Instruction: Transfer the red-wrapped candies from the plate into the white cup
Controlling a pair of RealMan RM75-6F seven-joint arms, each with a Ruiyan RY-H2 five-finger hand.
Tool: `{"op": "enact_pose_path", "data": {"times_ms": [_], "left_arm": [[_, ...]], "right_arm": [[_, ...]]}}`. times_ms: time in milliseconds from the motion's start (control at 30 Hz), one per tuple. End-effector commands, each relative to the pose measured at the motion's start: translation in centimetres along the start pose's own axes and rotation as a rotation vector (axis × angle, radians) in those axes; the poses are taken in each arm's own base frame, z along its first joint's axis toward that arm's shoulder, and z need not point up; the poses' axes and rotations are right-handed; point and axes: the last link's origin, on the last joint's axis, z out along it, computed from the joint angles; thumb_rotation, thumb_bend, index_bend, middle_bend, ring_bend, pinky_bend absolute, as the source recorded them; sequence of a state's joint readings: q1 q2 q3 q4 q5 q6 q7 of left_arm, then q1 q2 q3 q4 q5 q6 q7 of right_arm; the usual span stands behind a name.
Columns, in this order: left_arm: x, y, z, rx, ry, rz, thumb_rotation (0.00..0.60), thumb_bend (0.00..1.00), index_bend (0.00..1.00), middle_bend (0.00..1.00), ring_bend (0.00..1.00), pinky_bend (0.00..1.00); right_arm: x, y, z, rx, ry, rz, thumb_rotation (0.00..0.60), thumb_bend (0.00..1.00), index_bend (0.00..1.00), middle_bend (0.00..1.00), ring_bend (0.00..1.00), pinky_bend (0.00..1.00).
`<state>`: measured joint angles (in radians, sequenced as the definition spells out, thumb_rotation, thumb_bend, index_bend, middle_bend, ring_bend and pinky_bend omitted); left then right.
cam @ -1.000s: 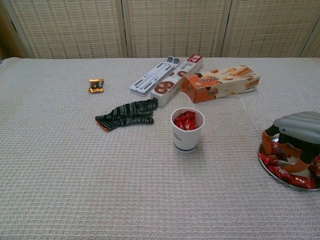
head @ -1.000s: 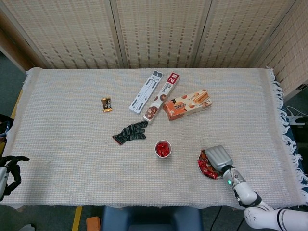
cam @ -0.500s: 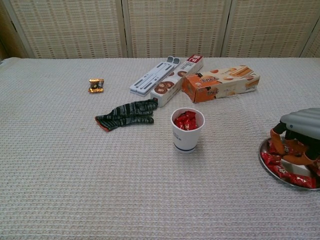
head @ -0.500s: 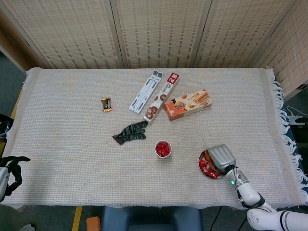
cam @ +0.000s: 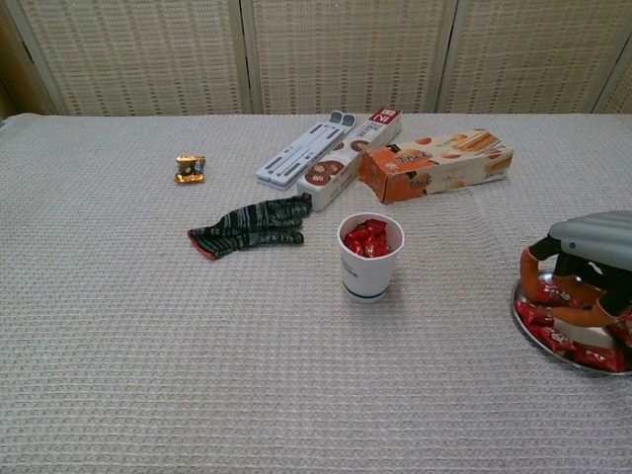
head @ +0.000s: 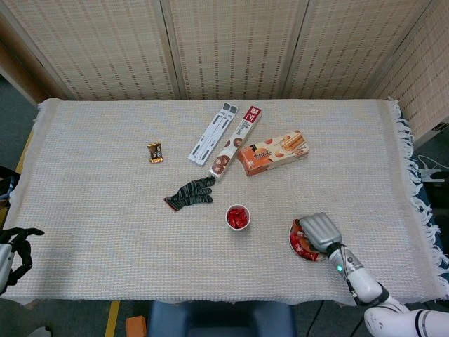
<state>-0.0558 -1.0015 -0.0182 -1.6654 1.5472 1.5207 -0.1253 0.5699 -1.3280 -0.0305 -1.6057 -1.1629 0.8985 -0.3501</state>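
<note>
Candies (cam: 553,339) under right hand (cam: 583,281)

Red candies (cam: 553,341) on plate (cam: 528,331); white cup (cam: 370,259) part-full.

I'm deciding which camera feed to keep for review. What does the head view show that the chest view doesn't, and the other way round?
Only the head view shows the left robot hand off the table's near-left edge, holding nothing, the floor, and the tablecloth's fringe. Only the chest view shows the right robot hand's fingertips reaching down among the red-wrapped candies from the side. Both show the right robot hand over the plate, the white cup already holding candies, the glove and the orange box.
</note>
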Motion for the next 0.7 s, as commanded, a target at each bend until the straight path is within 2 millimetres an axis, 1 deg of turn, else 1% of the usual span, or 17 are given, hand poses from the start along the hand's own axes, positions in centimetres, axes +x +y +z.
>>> {"op": "enact_pose_path", "data": {"times_ms": [33,333,500,700], "left_arm": [[0.0,0.0,0.0,0.000,0.000,-0.001,0.600,0.42,0.35,0.24,0.27,0.28],[0.1,-0.1,0.0,0.002,0.001,-0.003,0.600,0.42,0.35,0.24,0.27,0.28],[0.1,-0.1,0.0,0.001,0.004,-0.007,0.600,0.42,0.35,0.24,0.27,0.28],[0.1,-0.1,0.0,0.001,0.004,-0.008,0.600,0.42,0.34,0.24,0.27,0.28]], "right_arm": [[-0.2,0.1,0.1,0.001,-0.003,-0.003,0.600,0.33,0.45,0.82,0.79,1.00],[-1.0,0.1,1.0,-0.006,-0.008,-0.007,0.600,0.32,0.45,0.82,0.80,1.00],[-1.3,0.1,1.1,-0.010,-0.007,-0.009,0.600,0.32,0.45,0.82,0.80,1.00],[-1.4,0.4,1.2,-0.024,-0.005,-0.008,0.600,0.32,0.49,0.82,0.80,1.00]]}}
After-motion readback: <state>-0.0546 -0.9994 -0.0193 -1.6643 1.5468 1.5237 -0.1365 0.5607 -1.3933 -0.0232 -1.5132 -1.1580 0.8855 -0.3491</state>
